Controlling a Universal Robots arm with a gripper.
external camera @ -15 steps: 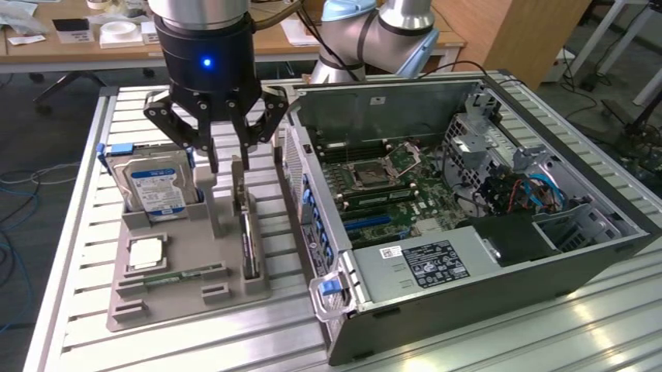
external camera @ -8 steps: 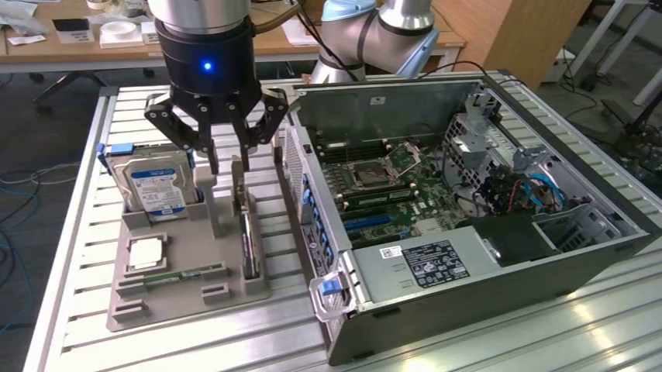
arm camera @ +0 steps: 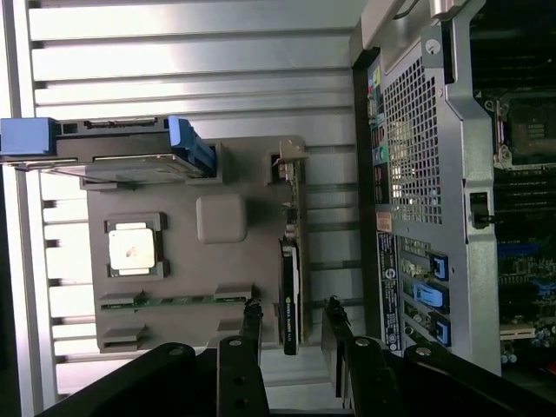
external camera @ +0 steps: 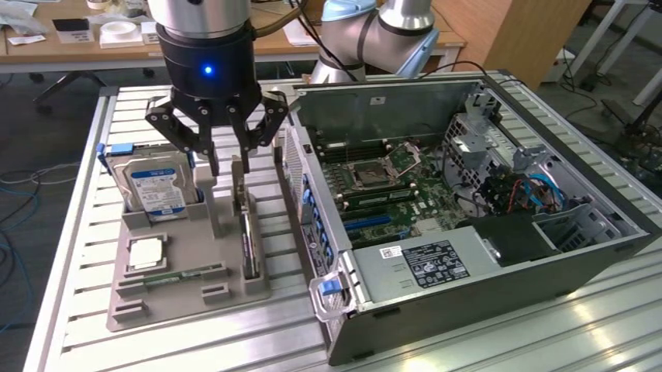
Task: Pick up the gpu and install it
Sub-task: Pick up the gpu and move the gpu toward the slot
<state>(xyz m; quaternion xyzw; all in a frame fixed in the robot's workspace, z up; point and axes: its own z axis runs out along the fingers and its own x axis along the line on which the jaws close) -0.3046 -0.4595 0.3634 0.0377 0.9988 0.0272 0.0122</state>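
I see the gripper [external camera: 229, 159] part open above the gpu [external camera: 248, 232], one finger on either side of it. Gpu stands on edge in the tray [external camera: 166, 298] (just beside the open case [external camera: 466, 271]).

Bench [external camera: 538, 333] is showing a slatted silver metal top, ribs running across it. Two things are sitting directly on it. A grey parts tray [external camera: 207, 249] is lying flat toward the exterior view's left. An open computer case [external camera: 466, 302] is lying on its side toward the exterior view's right, open face turned up. Tray and case are sitting just beside each other, with a narrow strip of slats showing between them. Bare slats are showing around both.
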